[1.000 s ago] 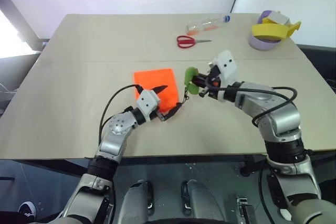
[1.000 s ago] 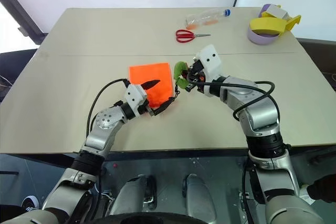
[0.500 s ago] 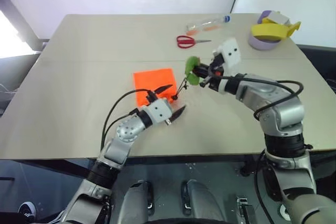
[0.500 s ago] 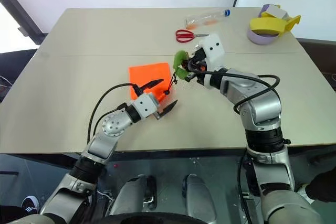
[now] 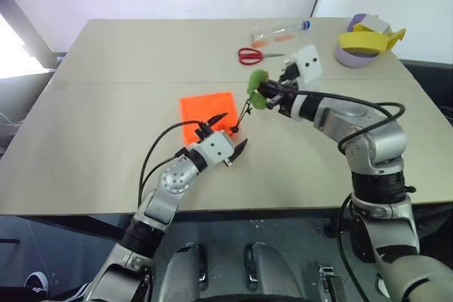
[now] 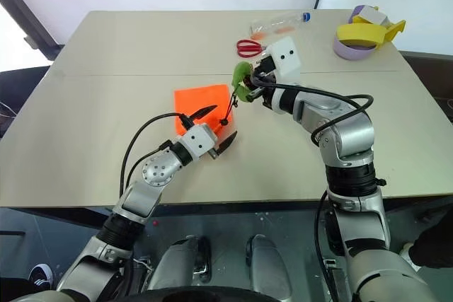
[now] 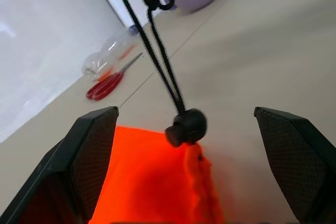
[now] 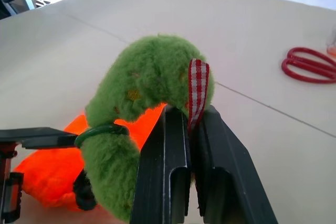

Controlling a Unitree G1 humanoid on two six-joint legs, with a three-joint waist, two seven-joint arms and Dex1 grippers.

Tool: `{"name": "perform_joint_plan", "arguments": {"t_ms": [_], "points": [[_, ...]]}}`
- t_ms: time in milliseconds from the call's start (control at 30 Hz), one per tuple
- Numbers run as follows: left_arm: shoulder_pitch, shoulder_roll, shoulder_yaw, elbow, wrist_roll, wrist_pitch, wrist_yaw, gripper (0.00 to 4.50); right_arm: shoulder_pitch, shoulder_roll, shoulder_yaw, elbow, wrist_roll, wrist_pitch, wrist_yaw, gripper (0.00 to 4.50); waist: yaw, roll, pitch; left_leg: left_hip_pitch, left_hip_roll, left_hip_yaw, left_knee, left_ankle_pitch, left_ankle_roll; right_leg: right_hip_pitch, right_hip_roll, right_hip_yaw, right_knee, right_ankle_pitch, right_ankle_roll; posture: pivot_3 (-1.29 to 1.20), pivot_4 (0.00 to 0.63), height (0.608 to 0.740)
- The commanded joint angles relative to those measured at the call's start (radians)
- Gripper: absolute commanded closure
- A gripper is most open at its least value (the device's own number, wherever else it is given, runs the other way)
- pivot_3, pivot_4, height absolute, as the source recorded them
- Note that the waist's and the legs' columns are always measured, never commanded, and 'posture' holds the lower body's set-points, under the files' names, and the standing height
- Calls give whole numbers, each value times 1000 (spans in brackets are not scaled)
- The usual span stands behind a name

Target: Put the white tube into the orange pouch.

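Surface: beige worktop (image 5: 106, 104), pale wall behind.
Orange pouch (image 5: 207, 109): flat on the worktop near its middle, black cord (image 7: 157, 61) rising taut from a round cord stopper (image 7: 186, 127) at the pouch's mouth.
Green fuzzy disc (image 8: 149, 85): on the cord's far end, lifted clear of the worktop, a red-checked ribbon loop (image 8: 197, 90) on it.
Right gripper (image 6: 249, 86): jaws pressed together, pinching the green fuzzy disc at the ribbon loop, above the pouch's far right corner.
Left gripper (image 5: 226, 132): jaws spread wide, level, at the pouch's near right corner, cord stopper between the fingers (image 7: 89, 156) without touching either.
White tube: cannot be made out.
Red-handled scissors (image 5: 255, 55): toward the far edge, well apart from the pouch.
Clear bottle (image 5: 279, 32): lying just beyond the scissors.
Tape rolls (image 5: 364, 47): yellow on purple, far right corner.
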Motion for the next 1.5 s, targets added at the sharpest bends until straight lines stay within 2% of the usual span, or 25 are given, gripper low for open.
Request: {"name": "perform_joint_plan", "arguments": {"t_ms": [33, 167, 267, 400, 867, 933, 1000, 1033, 1333, 1500], "points": [[8, -2, 4, -49, 23, 55, 23, 65, -44, -1, -5, -3, -6, -25, 2, 4500, 0, 0, 0, 0, 0, 0, 0, 0, 0, 0, 0, 0, 0, 0, 0, 0, 150, 740], [12, -15, -12, -51, -1, 62, 4, 65, -48, -1, 3, 10, -12, -31, 8, 4500, 0, 0, 0, 0, 0, 0, -1, 0, 0, 0, 0, 0, 0, 0, 0, 0, 150, 740], [13, -19, -20, -59, -4, 47, -3, 742, -48, -3, 10, 13, -14, -30, 16, 4500, 0, 0, 0, 0, 0, 0, -2, 0, 0, -1, 0, 0, -1, 0, 0, 0, 150, 740], [17, -21, -23, -74, 22, 31, 26, 2696, -48, -5, 13, 13, -14, -27, 21, 4500, 0, 0, 0, 0, 0, 0, -3, 0, 0, -1, 0, 0, -2, 0, 0, 0, 150, 740], [21, -23, -24, -86, -5, 44, 10, 2696, -38, -9, 19, 5, -18, -28, 36, 4500, 0, 0, 0, 0, 0, 0, -5, 0, 0, -1, -1, 0, -2, 0, 0, 0, 150, 740], [24, -24, -26, -88, -12, 45, 2, 3239, -35, -8, 16, -3, -16, -24, 35, 4500, 0, 0, 0, 0, 0, 0, -5, 0, 0, -1, -1, 0, -2, 0, 0, 0, 150, 740], [26, -27, -26, -88, -16, 54, -3, 4099, -31, -9, 15, -9, -14, -20, 34, 4500, 0, 0, 0, 0, 0, 0, -5, 0, 0, -1, -1, 0, -3, 0, 0, 0, 150, 740], [27, -30, -24, -87, -20, 59, -5, 4362, -30, -10, 14, -12, -13, -19, 33, 4500, 0, 0, 0, 0, 0, 0, -5, 0, 0, -1, -1, 0, -3, 0, 0, 0, 150, 740], [24, -7, -6, -84, -93, 72, -74, 4361, -15, -39, -7, -13, -10, -16, 41, 4500, 0, 0, 0, 0, 0, 0, -5, 0, 0, -1, -1, 0, -3, 0, -1, 0, 150, 740], [-10, 87, -54, -73, -95, 14, -213, 4361, -44, -53, -139, 114, -30, -57, -48, 4500, 1, 0, 0, 0, 0, 0, -6, 0, 0, -2, -1, 0, -3, 0, -1, 0, 150, 740]]}}
